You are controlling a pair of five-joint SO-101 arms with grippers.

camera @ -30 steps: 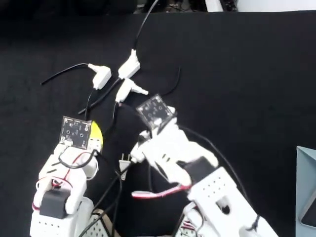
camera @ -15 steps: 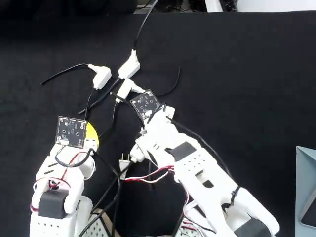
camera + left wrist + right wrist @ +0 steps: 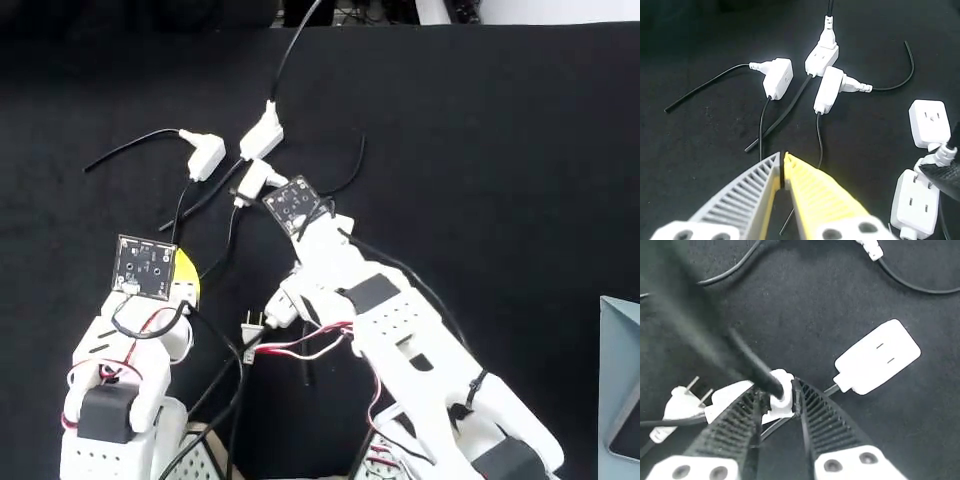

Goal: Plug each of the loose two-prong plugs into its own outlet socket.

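— Black cloth covers the whole counter (image 3: 520, 160), I see. Where's the plug that matters?

— Between the ribbed black fingers of the right gripper (image 3: 777, 386). It's a white moulded plug (image 3: 780, 399) on a thick black lead, clamped from both sides close to where the lead leaves it. That puts it around the counter's middle, a little toward the left edge. My guess is that the grip sits at the lead end so the prongs stay free, though I can't make out the prongs.

— And its target?

— Probably the flat white outlet block with two slots (image 3: 877, 357). It lies face up just under the gripper's fingertips, right below the plug. Slots facing up call for a downward push, and the plug already seems to point that way.

— Anything else loose?

— A second white two-prong plug (image 3: 682, 399) lies near on the left, prongs bare. Toward the far edge sits a cluster of white cable adapters (image 3: 822, 55).

— The other arm?

— The grey-and-yellow left gripper (image 3: 782, 157) hangs over the near-left part of the counter, with its fingers pressed tip to tip. It holds nothing I can see and is likely parked there to keep clear.
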